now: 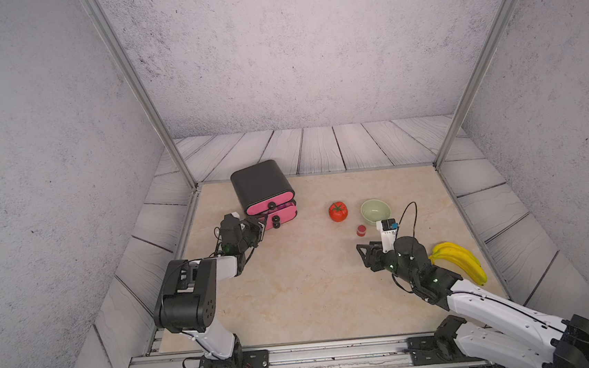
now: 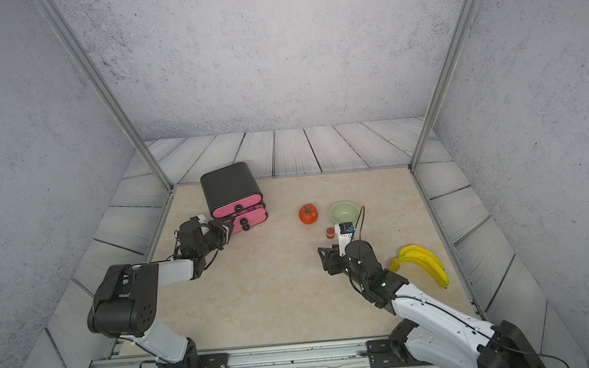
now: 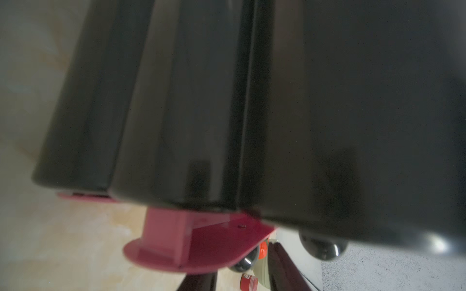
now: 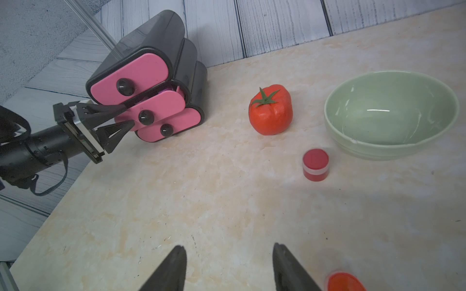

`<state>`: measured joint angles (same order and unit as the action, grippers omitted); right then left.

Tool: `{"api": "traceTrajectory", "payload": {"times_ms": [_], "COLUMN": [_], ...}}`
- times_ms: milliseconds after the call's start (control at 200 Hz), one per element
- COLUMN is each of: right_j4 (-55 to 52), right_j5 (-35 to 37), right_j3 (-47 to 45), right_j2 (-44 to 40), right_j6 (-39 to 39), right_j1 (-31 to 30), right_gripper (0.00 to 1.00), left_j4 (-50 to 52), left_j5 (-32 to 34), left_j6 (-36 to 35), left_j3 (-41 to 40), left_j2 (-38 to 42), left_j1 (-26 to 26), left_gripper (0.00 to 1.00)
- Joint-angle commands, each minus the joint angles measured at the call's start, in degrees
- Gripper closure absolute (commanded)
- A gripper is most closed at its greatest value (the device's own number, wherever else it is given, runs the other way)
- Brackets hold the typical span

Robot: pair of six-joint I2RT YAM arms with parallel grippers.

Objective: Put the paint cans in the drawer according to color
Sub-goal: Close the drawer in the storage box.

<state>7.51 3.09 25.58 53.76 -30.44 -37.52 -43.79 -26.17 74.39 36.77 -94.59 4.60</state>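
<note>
The black drawer chest [image 1: 261, 185] [image 2: 230, 188] stands at the back left, its pink middle drawer pulled out a little. Magenta shows inside the middle one [image 4: 167, 89]. My left gripper [image 1: 262, 225] [image 4: 128, 115] is at that drawer's left end, its fingers part open. A red paint can [image 1: 361, 230] [image 4: 315, 165] stands on the table between the tomato and the bowl. My right gripper [image 1: 360, 248] [image 4: 229, 249] hangs open over bare table. An orange paint can [image 4: 345, 282] sits just beside its finger.
A red tomato [image 1: 338, 212] and a pale green bowl [image 1: 364, 206] stand right of the chest. Yellow bananas [image 1: 461, 261] lie at the right edge beside my right arm. Metal frame posts rise at both back corners.
</note>
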Motion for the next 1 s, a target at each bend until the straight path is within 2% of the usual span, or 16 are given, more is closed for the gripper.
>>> {"api": "traceTrajectory", "payload": {"times_ms": [0,160,290,375,445,515,746,996], "right_j4": [-0.74,-0.06,0.58,0.97,1.17,1.19,0.25,-0.23], "right_j5": [-0.02,-0.62,-0.89,-1.02,-1.24,-1.60,-1.26,-0.51], "right_j3": [1.20,1.22,1.26,1.31,1.25,1.46,1.63,1.66], "right_j2": [-0.68,0.31,1.31,1.82,2.15,2.54,2.19,1.70], "right_j6": [0.63,0.55,0.42,0.25,0.11,0.07,0.11,0.38], "right_j1": [0.34,0.52,0.60,0.60,0.59,0.60,0.71,0.91], "right_gripper": [0.41,0.41,0.41,0.41,0.41,0.41,0.41,0.41], "left_j4": [-0.02,6.67,10.20,10.82,10.76,9.43,9.97,11.57], "left_j5": [-4.28,-9.07,-7.21,-5.71,-4.90,-4.65,-2.19,0.84], "left_j6": [-3.29,-8.60,-8.53,-7.68,-6.66,-5.87,-5.21,-3.28], "left_j3": [2.95,3.69,-2.13,-5.36,-6.24,-5.71,0.92,6.23], "left_j2": [2.68,8.36,11.66,11.22,9.54,7.07,-0.36,-4.83], "left_j1": [-1.34,-1.52,-1.48,-1.46,-1.49,-1.45,-1.70,-2.06], "left_gripper": [0.57,0.54,0.57,0.65,0.83,0.90,0.91,0.87]}}
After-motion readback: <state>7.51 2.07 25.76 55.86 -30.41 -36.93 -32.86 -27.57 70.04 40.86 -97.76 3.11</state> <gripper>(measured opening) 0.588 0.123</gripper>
